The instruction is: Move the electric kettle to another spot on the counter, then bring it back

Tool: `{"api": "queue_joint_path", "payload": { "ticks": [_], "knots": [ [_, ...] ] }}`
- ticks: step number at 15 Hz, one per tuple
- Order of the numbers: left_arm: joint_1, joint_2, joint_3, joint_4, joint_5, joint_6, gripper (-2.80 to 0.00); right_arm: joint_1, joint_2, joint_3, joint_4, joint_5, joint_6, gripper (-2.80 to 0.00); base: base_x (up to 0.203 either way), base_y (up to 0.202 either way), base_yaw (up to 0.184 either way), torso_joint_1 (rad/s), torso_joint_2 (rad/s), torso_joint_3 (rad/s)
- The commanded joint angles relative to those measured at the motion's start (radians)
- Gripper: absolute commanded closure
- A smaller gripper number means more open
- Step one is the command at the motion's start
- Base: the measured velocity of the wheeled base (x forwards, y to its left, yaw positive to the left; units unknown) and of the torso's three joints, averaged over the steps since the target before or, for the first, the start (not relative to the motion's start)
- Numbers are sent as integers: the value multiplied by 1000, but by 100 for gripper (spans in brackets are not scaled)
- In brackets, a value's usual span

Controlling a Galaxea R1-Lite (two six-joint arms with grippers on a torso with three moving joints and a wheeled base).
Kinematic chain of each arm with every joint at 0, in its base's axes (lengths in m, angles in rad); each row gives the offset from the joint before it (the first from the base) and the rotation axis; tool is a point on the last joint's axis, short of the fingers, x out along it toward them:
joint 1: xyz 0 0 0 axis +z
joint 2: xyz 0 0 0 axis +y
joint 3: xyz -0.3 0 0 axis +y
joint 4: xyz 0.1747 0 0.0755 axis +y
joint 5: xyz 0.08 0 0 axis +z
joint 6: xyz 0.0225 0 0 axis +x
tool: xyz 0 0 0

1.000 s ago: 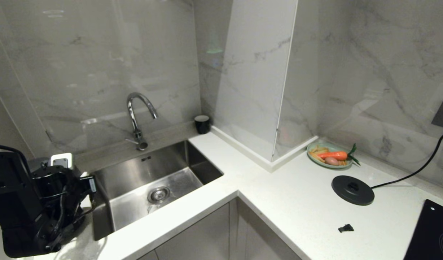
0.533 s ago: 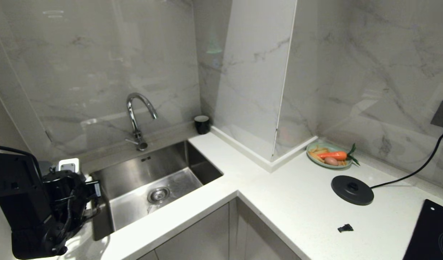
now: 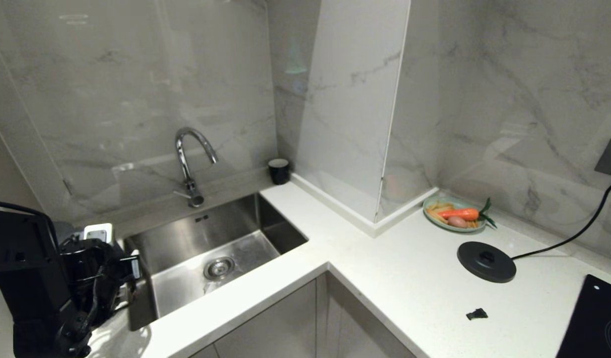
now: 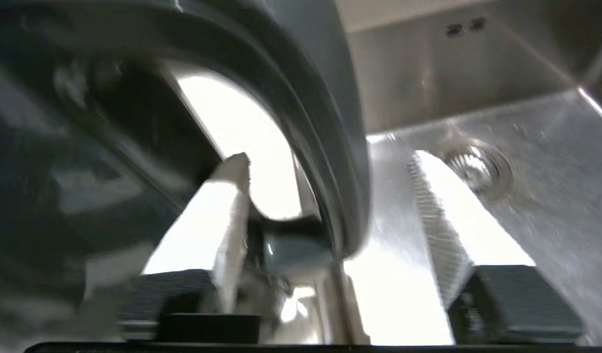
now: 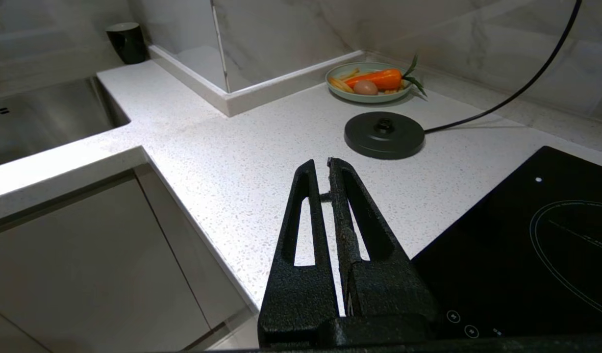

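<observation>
Nearest, low at the left of the head view, the left gripper [image 4: 330, 215] sits at the electric kettle [image 3: 89, 263], which stands on the desk [image 3: 405, 278] strip just left of the sink [image 3: 211, 248]. In the left wrist view the white fingers [image 4: 443, 211] stand spread on either side of the kettle's loop handle [image 4: 325, 122], with a gap showing on the one side, so the gripper is open around the handle and not clamping it. The right gripper [image 5: 325, 164] hangs closed and empty over the desk near the induction hob [image 5: 541, 235], idle.

Farther off, the round black base [image 3: 486, 261] with its cord lies bare, well apart from the kettle, and beyond it sits a plate of vegetables [image 3: 455, 215].

My reading: the kettle is set down in its other spot, so the outward half looks done. Regrasping, carrying it across and seating it on the base remain.
</observation>
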Motion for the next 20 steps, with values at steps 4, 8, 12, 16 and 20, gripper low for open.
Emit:
{"api": "queue_joint_path", "payload": {
  "ticks": [4, 8, 12, 16, 20],
  "knots": [
    [-31, -117, 152, -10, -25, -16, -280, 0, 0, 0, 0, 0, -1, 0, 0, 0, 0, 0, 0, 0],
    [-57, -189, 238, -10, -43, -71, -280, 0, 2, 0, 0, 0, -1, 0, 0, 0, 0, 0, 0, 0],
    [-73, -266, 298, -10, -45, -96, -280, 0, 1, 0, 0, 0, -1, 0, 0, 0, 0, 0, 0, 0],
    [-81, -348, 384, -10, -56, -117, -280, 0, 0, 0, 0, 0, -1, 0, 0, 0, 0, 0, 0, 0],
    [-105, -468, 428, -10, -70, -179, -280, 0, 1, 0, 0, 0, -1, 0, 0, 0, 0, 0, 0, 0]
  ]
}}
